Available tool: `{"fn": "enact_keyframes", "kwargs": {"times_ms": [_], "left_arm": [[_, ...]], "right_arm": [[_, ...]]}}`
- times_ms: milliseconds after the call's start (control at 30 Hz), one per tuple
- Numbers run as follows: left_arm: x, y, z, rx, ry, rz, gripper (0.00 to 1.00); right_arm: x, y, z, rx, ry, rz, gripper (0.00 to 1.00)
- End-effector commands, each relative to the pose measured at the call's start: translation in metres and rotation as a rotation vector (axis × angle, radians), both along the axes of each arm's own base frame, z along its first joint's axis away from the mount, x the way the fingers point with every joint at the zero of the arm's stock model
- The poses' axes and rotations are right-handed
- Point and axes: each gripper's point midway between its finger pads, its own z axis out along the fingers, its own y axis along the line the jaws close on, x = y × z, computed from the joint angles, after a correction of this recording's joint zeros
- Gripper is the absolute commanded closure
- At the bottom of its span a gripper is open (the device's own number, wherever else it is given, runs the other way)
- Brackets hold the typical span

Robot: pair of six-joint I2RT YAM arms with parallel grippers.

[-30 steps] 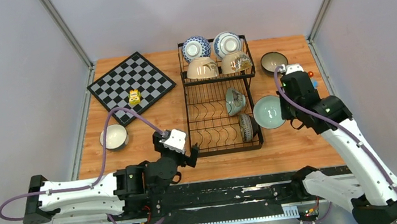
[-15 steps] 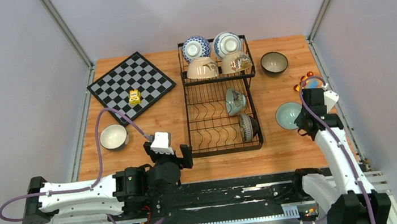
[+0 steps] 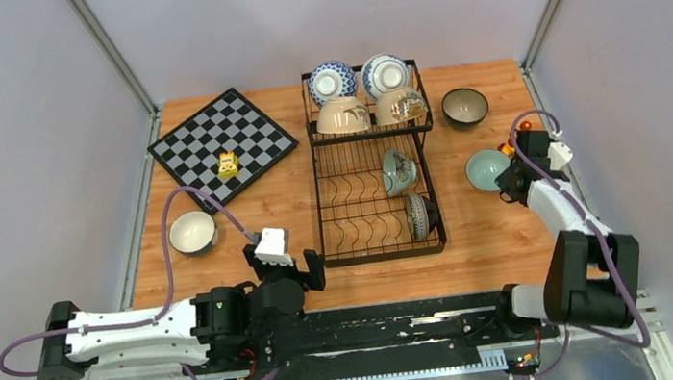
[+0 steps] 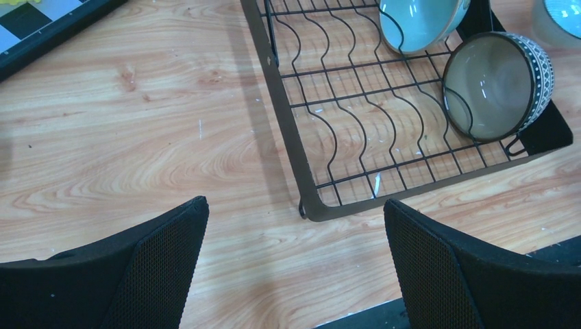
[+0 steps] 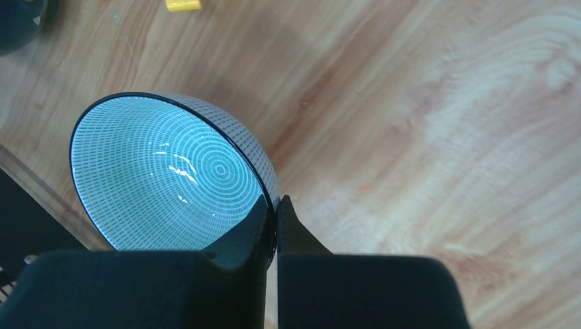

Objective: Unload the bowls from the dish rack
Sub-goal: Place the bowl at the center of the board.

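One pale teal bowl (image 5: 171,178) pinched at its rim between the closed right gripper (image 5: 274,219), dish rack (image 3: 319,202) off to that gripper's left holding other bowls (image 3: 398,171), left gripper (image 4: 294,205) spread wide, empty, just short of the rack's near corner

Left arm low and open-handed, right arm folded up with a tight pinch
The left arm (image 3: 137,333) lies flat along the near edge, its wrist turned toward the far side and the left gripper (image 4: 294,209) spread wide with nothing between its fingers. The right arm (image 3: 569,220) is bent sharply at the elbow near its base, forearm reaching forward, and the right gripper (image 5: 275,212) is closed on the rim of a teal bowl (image 5: 171,178)
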Motion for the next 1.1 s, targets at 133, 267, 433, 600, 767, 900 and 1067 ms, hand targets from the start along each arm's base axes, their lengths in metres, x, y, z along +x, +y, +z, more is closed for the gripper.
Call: {"fn": "enact_keyframes", "kwargs": {"times_ms": [133,267,433,600,767,900,1067], "left_arm": [[0.008,0.003,0.020,-0.006,-0.069,0.025,0.00],[0.010,-0.001,0.021,0.032,-0.084,0.027,0.00],[0.012,-0.010,0.019,0.084,-0.090,0.016,0.00],[0.011,-0.021,0.017,0.107,-0.080,-0.008,0.00],[0.010,-0.028,0.016,0.117,-0.076,-0.033,0.00],[0.009,-0.031,0.017,0.111,-0.077,-0.045,0.00],[0.009,-0.034,0.021,0.103,-0.083,-0.057,0.00]], "right_arm": [[0.069,0.003,0.018,0.096,-0.120,0.048,1.00],[0.080,0.008,0.010,0.125,-0.085,0.080,1.00],[0.077,0.008,-0.006,0.132,0.017,0.100,1.00],[0.073,0.008,-0.010,0.128,0.033,0.108,1.00],[0.073,0.018,-0.008,0.156,0.037,0.168,0.76],[0.068,0.019,-0.007,0.149,0.039,0.177,0.58],[0.061,0.023,0.021,0.127,-0.027,0.186,0.48]]}}
